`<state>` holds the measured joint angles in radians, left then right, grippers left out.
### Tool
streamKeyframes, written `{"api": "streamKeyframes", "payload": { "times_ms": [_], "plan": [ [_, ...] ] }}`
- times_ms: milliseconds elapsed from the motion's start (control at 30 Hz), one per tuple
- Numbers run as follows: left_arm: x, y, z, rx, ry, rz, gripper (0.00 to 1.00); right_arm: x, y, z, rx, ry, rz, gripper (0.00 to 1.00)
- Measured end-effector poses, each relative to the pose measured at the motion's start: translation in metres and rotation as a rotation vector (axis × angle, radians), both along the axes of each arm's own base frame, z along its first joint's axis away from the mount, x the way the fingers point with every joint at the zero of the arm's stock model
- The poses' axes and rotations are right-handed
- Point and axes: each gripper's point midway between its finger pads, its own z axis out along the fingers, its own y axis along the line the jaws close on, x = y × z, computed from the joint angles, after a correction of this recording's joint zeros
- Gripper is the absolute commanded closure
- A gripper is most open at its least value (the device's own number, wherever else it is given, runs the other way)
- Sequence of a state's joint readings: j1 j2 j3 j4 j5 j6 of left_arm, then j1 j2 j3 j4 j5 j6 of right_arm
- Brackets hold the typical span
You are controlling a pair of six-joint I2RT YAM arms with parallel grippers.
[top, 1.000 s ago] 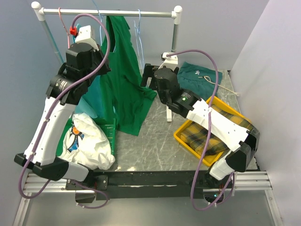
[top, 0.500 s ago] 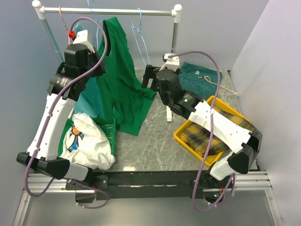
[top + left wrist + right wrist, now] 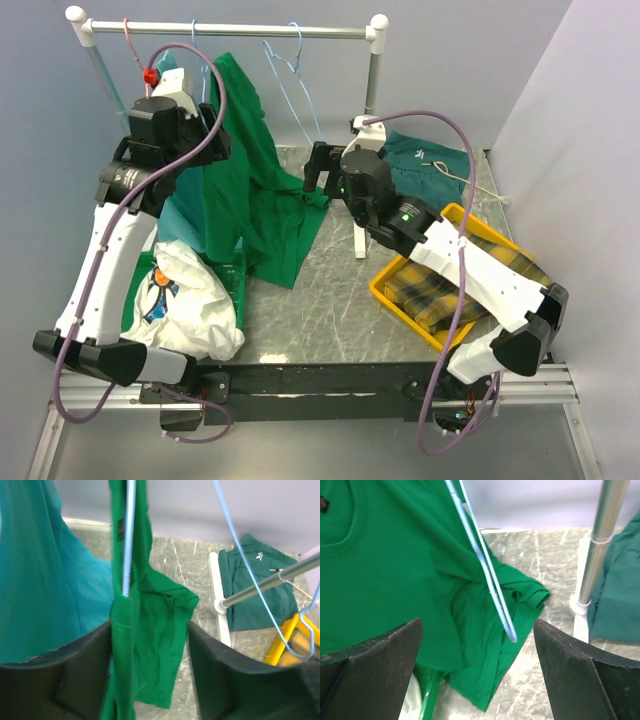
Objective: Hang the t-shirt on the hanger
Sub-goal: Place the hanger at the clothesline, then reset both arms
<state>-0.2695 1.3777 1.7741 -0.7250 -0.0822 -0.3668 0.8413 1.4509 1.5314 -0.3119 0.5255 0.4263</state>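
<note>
From above, the left arm (image 3: 110,220) reaches up beside the rail (image 3: 240,28). The t-shirt (image 3: 255,190) drapes from there in a long fold, its hem trailing on the worktop (image 3: 330,290). The right end effector (image 3: 320,168) sits near the lower sleeve, fingers spread and empty. A spare hanger (image 3: 290,70) dangles between the arms. A pink hanger (image 3: 128,45) hangs near the rail's far-left end, and a turquoise shirt (image 3: 185,225) lies behind the green one.

In the left wrist view, the hanger (image 3: 129,535) runs straight down into the bunched fabric. The left end effector (image 3: 149,627) has its fingers partly apart with cloth between them; whether they pinch it is unclear. The shirt looks only half seated, but the likely step is the left end effector letting go and backing away.

In the right wrist view, the spare hanger crosses in front of the shoulder and sleeve. It could snag any reach for the fabric, so approaching beneath its tip seems wise. The rack post (image 3: 600,540) crowds the right.
</note>
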Motion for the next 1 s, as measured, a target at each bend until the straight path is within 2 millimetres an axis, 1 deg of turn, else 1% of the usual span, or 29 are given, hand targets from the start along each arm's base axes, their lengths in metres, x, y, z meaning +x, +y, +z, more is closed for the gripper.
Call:
{"api": "streamKeyframes", "payload": {
  "times_ms": [67,100,133,167,267,333,400,433,533,567,600,633,700,767,800,900,1000],
  "plan": [
    [-0.006,0.000,0.012,-0.005,-0.027,-0.012,0.13,-0.005,0.001,0.005,0.008,0.003,0.028,0.01],
    [-0.010,0.000,0.020,-0.011,-0.047,-0.021,0.05,-0.007,0.002,0.007,0.014,0.003,0.041,0.00],
    [-0.014,-0.001,0.029,-0.019,-0.067,-0.032,0.01,-0.010,0.004,0.009,0.023,0.005,0.062,0.00],
    [-0.019,-0.001,0.036,-0.025,-0.086,-0.043,0.03,-0.013,0.005,0.012,0.030,0.004,0.077,0.00],
    [-0.042,-0.008,0.062,-0.067,-0.152,-0.107,0.04,-0.021,0.006,0.020,0.053,0.000,0.115,0.00],
    [-0.055,-0.013,0.075,-0.091,-0.187,-0.151,0.04,-0.028,0.003,0.026,0.071,-0.007,0.132,0.00],
    [-0.068,-0.024,0.085,-0.119,-0.218,-0.197,0.04,-0.037,-0.002,0.032,0.091,-0.017,0.146,0.00],
    [-0.075,-0.033,0.086,-0.124,-0.224,-0.224,0.04,-0.041,-0.006,0.034,0.101,-0.023,0.150,0.00],
    [-0.095,-0.075,0.084,-0.139,-0.221,-0.341,0.04,-0.052,-0.020,0.039,0.121,-0.042,0.146,0.00],
    [-0.101,-0.091,0.077,-0.143,-0.210,-0.378,0.04,-0.056,-0.025,0.040,0.126,-0.049,0.140,0.00],
    [-0.104,-0.100,0.069,-0.146,-0.195,-0.397,0.04,-0.060,-0.032,0.041,0.131,-0.056,0.132,0.00],
    [-0.106,-0.110,0.053,-0.148,-0.172,-0.408,0.04,-0.064,-0.039,0.039,0.135,-0.063,0.121,0.00],
    [-0.109,-0.119,0.014,-0.129,-0.098,-0.397,0.03,-0.069,-0.051,0.034,0.136,-0.071,0.100,0.00],
    [-0.113,-0.128,-0.019,-0.118,-0.047,-0.390,0.04,-0.076,-0.063,0.021,0.126,-0.066,0.082,0.00],
    [-0.117,-0.132,-0.039,-0.109,-0.016,-0.390,0.04,-0.079,-0.068,0.015,0.123,-0.064,0.074,0.00],
    [-0.136,-0.145,-0.095,-0.097,0.061,-0.415,0.04,-0.087,-0.079,-0.010,0.108,-0.044,0.065,0.00],
    [-0.155,-0.158,-0.145,-0.094,0.131,-0.433,0.03,-0.096,-0.087,-0.040,0.110,-0.017,0.064,0.00]
  ]
}}
